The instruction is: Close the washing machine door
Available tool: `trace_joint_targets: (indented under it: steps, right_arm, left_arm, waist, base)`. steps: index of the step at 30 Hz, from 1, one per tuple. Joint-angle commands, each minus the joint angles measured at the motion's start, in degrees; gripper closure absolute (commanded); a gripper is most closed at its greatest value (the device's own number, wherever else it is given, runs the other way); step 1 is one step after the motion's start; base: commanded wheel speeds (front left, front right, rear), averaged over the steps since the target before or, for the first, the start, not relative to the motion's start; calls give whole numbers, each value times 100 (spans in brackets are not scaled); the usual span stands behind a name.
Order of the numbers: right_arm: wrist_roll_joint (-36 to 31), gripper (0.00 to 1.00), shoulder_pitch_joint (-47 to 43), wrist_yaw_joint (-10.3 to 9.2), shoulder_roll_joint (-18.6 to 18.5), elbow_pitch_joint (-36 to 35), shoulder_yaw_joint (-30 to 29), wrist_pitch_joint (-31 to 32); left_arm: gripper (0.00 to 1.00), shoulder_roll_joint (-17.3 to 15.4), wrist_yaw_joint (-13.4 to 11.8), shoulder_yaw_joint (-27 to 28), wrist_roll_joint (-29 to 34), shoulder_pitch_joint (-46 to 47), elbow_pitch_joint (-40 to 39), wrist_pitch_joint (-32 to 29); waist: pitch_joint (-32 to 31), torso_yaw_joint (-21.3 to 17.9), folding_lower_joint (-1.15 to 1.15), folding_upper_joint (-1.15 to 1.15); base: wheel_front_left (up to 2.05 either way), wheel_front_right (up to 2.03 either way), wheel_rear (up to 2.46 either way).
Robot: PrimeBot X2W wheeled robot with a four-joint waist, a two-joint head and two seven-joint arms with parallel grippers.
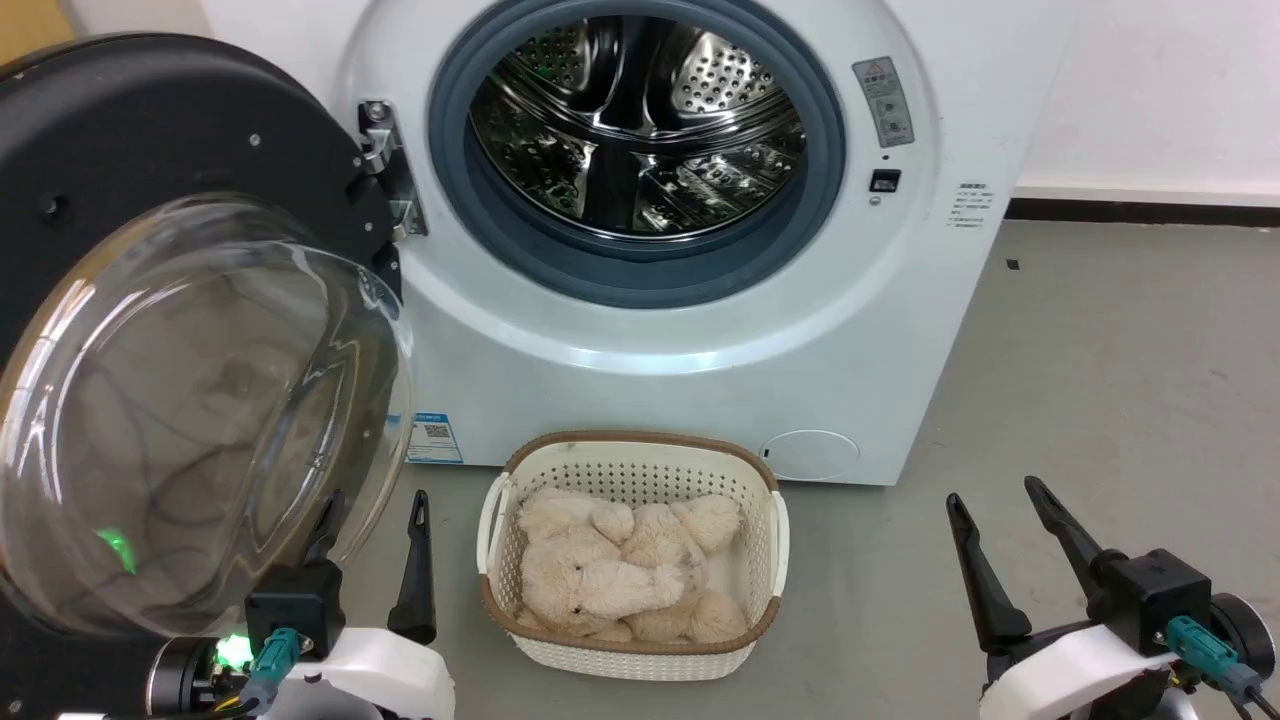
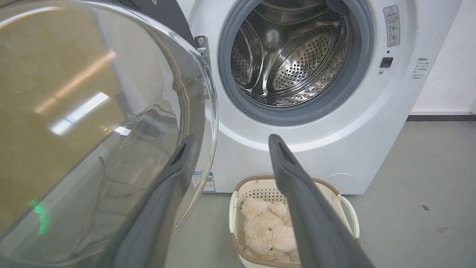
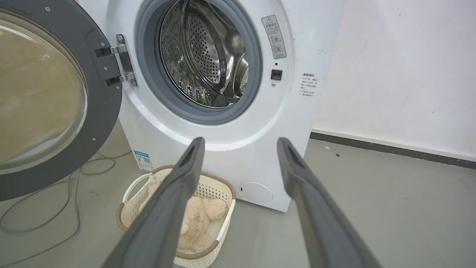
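Two pincers sit low in the head view, each with its fingers spread apart and nothing between them: the left pincer [image 1: 377, 500] at seven o'clock, the right pincer [image 1: 992, 490] at five o'clock. The washing machine door [image 1: 190, 340] is swung wide open on its metal hinge [image 1: 385, 165]. It stands at nine o'clock of the porthole, with its glass bowl bulging toward the camera. The washing machine [image 1: 700, 350] fills twelve o'clock, and what shows of its steel drum [image 1: 640, 120] is bare.

From the head camera, the left pincer's outer finger lies behind the lower edge of the bowl. In the left wrist view the glass rim crosses that finger. I cannot tell whether they touch. The closeness seems sensible, since the door hangs on the left and the left arm is the one placed to work it. Closing has not begun. I judge the next move calls for getting behind the free edge and sweeping the door toward three o'clock.

The right pincer is well apart from the door, probably kept out of its swing. A cream basket [image 1: 640, 440] of plush toys [image 1: 620, 570] rests on the floor [image 1: 1100, 400] at six o'clock of the porthole. It seems to lie near the door's arc, so it is worth watching.
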State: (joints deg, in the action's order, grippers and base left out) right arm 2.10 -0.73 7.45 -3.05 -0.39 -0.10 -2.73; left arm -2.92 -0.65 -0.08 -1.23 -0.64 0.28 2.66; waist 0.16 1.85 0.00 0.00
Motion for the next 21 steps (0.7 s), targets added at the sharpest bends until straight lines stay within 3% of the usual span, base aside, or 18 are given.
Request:
trace_joint_targets:
  steps: [1, 21]
  right_arm:
    - [59, 0, -58, 1, 4, -33, 7, -60]
    - [191, 0, -112, 1, 7, -66, 110, -310]
  left_arm:
    - [0, 1, -24, 11, -51, -41, -19, 61]
    - [0, 2, -62, 33, -160, -112, -87, 312]
  waist:
    - [-5, 36, 0, 0]
    - [-26, 733, 0, 0]
  base:
    - [0, 0, 0]
    - [0, 0, 0]
